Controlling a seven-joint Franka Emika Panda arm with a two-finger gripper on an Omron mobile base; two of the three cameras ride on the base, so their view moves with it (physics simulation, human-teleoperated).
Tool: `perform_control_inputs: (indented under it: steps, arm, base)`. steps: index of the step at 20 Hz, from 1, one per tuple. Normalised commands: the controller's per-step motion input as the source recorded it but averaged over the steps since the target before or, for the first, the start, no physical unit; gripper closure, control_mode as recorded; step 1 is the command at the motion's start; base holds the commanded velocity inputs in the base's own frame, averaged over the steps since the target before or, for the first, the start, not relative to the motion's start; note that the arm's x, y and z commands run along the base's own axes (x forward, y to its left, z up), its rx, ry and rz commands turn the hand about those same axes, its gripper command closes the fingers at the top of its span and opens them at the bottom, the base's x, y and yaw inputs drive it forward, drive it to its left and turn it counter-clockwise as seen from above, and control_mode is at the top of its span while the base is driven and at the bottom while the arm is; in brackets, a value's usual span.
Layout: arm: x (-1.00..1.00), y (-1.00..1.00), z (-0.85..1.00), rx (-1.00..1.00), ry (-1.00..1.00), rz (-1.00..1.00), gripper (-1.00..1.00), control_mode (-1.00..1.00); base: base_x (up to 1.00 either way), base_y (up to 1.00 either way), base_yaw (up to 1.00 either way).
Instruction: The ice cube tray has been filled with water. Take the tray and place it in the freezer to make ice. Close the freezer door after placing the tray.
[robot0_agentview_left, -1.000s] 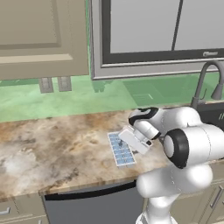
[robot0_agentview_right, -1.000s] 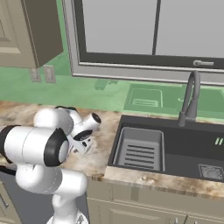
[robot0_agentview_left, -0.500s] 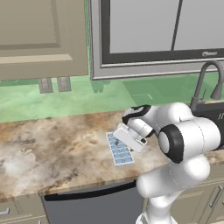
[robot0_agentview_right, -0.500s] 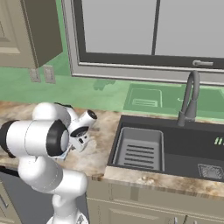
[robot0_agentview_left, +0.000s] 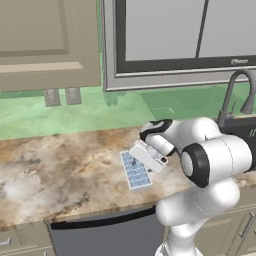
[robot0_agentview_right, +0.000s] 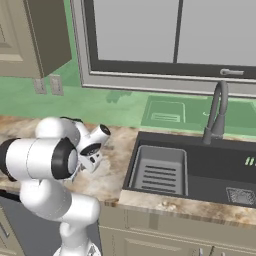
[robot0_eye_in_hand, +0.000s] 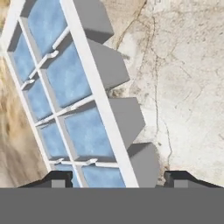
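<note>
Marbled tan stone forms the bench (robot0_agentview_left: 60, 165), and the ice cube tray (robot0_agentview_left: 136, 171) lies flat on it, left of the dark sink (robot0_agentview_right: 200, 170) and its faucet (robot0_agentview_right: 216, 112). The hand (robot0_agentview_left: 141, 154) is lowered over the tray's far end. In the hand view the two finger tips (robot0_eye_in_hand: 54, 179) stand spread on either side of the tray (robot0_eye_in_hand: 70, 87), and I cannot tell whether they touch it.

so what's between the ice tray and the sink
Just bare marble counter and the robot's own arm; nothing else sits between the ice tray and the sink, per both base views.
</note>
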Motion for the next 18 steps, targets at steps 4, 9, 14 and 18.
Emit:
perform_control_inputs:
  steps: [4,9,14,18]
  arm:
    - [-0.24,-0.01,0.56,0.00,-0.11,0.00,1.00,-1.00]
    - [-0.24,-0.11,0.75,0.00,-0.11,0.00,1.00,-1.00]
    - [-0.26,-0.19,0.60,0.00,-0.03,0.00,1.00,-1.00]
    - [-0.26,-0.28,0.60,0.00,0.00,0.00,1.00,-1.00]
  base:
    - [0.00,0.00,0.00]
    - [0.00,0.00,0.00]
    - [0.00,0.00,0.00]
    - [0.00,0.00,0.00]
